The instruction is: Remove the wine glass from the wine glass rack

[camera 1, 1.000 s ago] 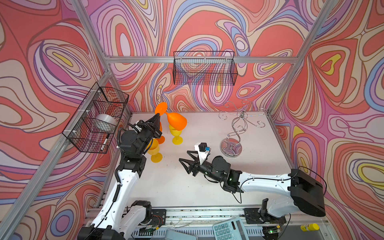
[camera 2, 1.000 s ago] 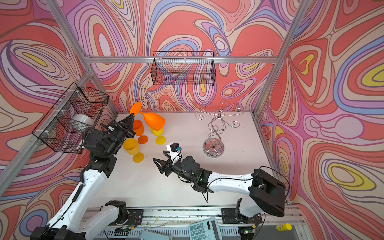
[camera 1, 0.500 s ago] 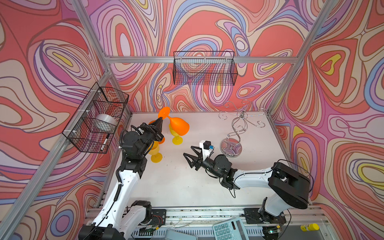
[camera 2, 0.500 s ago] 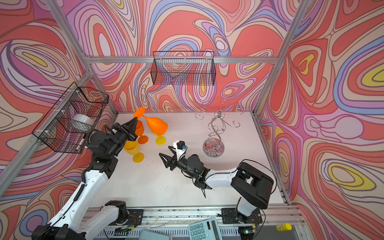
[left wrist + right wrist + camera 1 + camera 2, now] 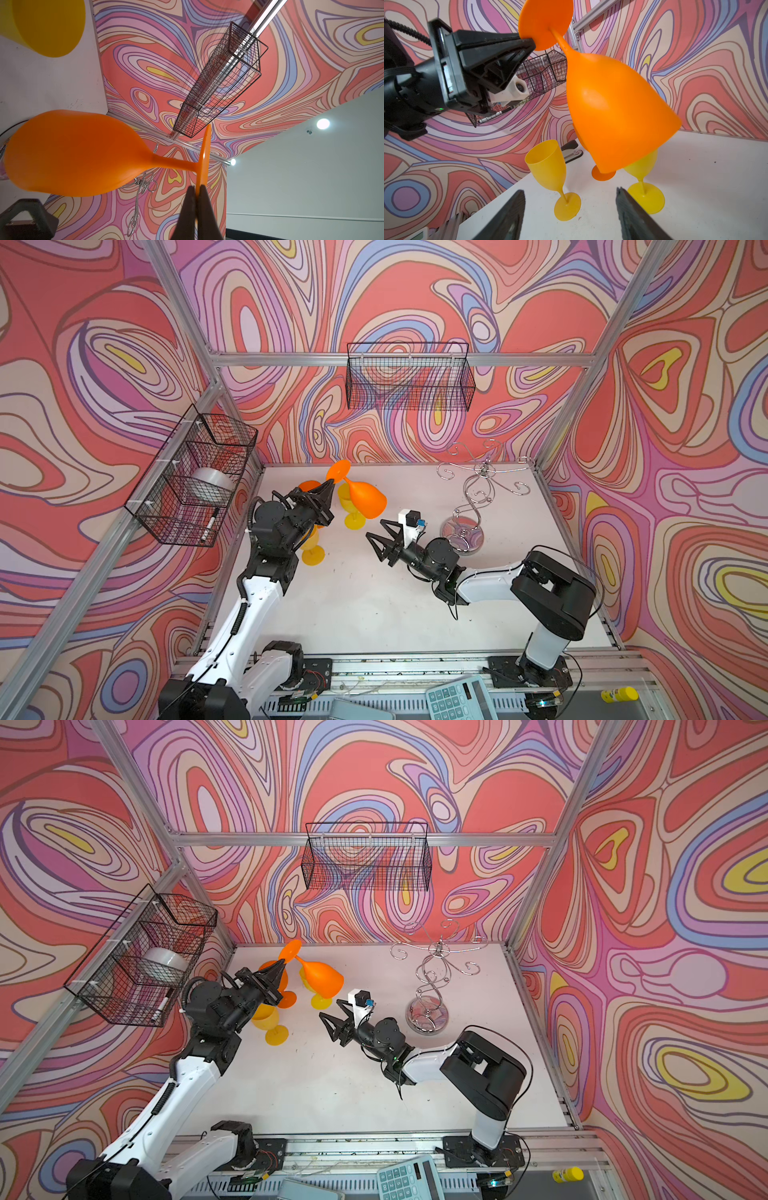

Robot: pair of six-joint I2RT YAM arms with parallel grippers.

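Tilted bowl-down, the orange wine glass [image 5: 368, 502] is clamped by its foot in the left hand [image 5: 330, 486]; the right hand [image 5: 376, 533] is held apart, empty, near its bowl

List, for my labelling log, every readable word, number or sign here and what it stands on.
No text can be read anywhere.
Calculator keys: too small to read.
Marker: any print is too small to read.
Yellow bottle: no legible label.
Orange glass: plain, no print.
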